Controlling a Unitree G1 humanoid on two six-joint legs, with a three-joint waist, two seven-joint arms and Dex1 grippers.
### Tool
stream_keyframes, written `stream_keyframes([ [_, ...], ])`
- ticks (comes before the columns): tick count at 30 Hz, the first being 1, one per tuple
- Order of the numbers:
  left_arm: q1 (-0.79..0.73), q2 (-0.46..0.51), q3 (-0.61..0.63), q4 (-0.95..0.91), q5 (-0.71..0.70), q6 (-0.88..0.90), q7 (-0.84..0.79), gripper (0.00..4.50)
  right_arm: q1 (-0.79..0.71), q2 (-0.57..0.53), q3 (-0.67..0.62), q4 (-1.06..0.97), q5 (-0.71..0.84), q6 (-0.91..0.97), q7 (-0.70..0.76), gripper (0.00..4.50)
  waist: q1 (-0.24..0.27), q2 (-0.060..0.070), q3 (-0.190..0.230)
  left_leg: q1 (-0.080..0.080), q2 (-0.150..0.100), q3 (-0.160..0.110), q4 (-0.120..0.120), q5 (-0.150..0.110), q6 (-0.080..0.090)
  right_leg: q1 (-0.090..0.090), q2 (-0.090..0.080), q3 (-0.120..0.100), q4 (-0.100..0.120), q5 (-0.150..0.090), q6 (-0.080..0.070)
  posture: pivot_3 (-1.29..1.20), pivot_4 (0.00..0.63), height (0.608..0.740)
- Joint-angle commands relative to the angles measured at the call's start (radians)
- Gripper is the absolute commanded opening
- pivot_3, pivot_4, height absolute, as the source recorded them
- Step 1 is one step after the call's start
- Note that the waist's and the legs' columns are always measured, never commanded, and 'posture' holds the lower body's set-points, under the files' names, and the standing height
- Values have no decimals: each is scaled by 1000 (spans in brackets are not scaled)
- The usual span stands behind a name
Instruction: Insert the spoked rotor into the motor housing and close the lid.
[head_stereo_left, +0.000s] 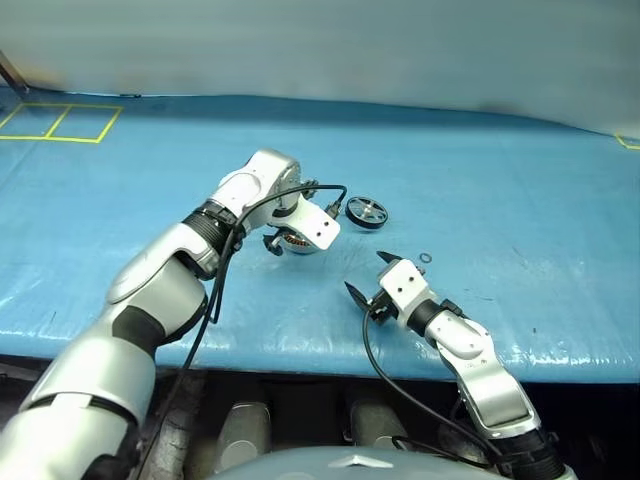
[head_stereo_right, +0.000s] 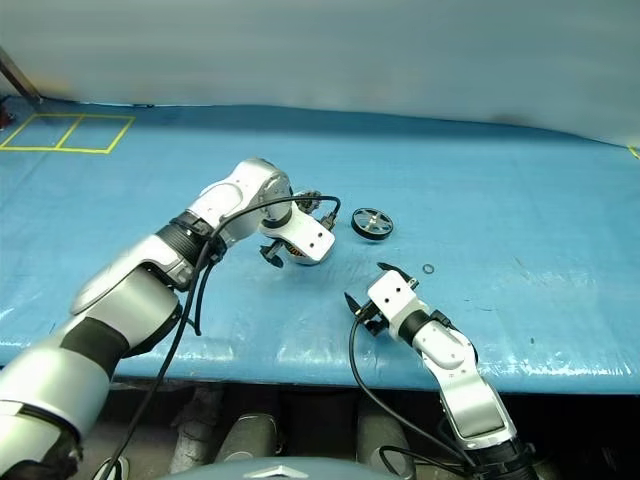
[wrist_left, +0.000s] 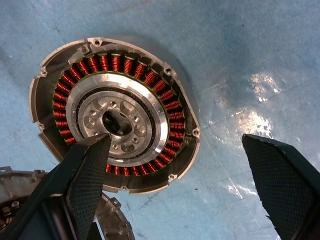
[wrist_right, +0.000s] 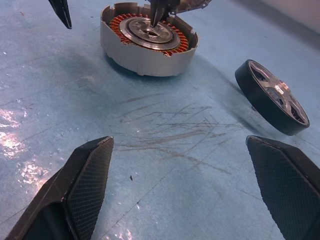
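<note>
The motor housing (wrist_left: 165, 100), a silver cup with copper windings around a silver hub, lies open-side up on the blue table. My left gripper (wrist_left: 174, 137) points down over it, open, with one finger above the hub and the other off to the side over the mat. The lid (wrist_left: 20, 200), a notched silver disc, lies joined to the housing, partly hidden behind a finger. The spoked rotor (head_stereo_left: 367, 212), black-rimmed with silver spokes, lies just right of the housing and shows tilted in the right wrist view (wrist_right: 275, 97). My right gripper (head_stereo_left: 368, 272) hovers open nearer the front, aimed at both parts.
A small dark ring (head_stereo_left: 426, 258) lies on the mat just right of my right gripper. Yellow tape squares (head_stereo_left: 60, 122) mark the far left of the blue table. The table's front edge (head_stereo_left: 300, 352) runs close below my right gripper.
</note>
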Motion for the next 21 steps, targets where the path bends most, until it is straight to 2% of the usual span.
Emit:
stream_keyframes([
  [1,8,8,16,-23,4,0,-4,4480,1,3,-8,-27,-2,-20,-7,4477,0,0,0,0,0,0,0,0,0,0,0,0,1,0,0,0,150,740],
  [8,28,12,18,-25,11,-2,7,4480,5,3,-5,-24,-8,-20,-13,4477,0,0,0,0,0,0,8,-1,1,0,0,1,6,0,0,0,150,740],
  [11,32,12,19,-24,5,-31,23,3925,3,4,-5,-22,-10,-21,-13,4500,0,0,0,0,0,0,9,-1,1,0,0,1,7,0,0,0,150,740],
  [15,42,8,11,-19,36,-32,104,2613,2,6,-5,-15,-13,-23,-16,4500,0,0,0,0,0,0,10,-1,1,0,0,1,7,0,0,0,150,740],
  [17,51,24,1,-29,35,-66,84,2613,2,8,-3,-11,-14,-24,-16,4500,0,0,0,0,0,0,9,-1,1,0,0,1,7,0,0,0,150,740],
  [20,68,30,10,-47,32,-96,99,2112,0,11,-3,-9,-16,-25,-15,4500,0,1,-1,0,0,0,9,-1,1,0,0,1,7,0,0,0,150,740],
  [21,74,30,16,-53,32,-101,116,2112,-1,12,-2,-9,-17,-25,-15,4500,1,1,-1,1,0,0,9,-1,1,1,0,1,7,0,0,0,150,740],
])
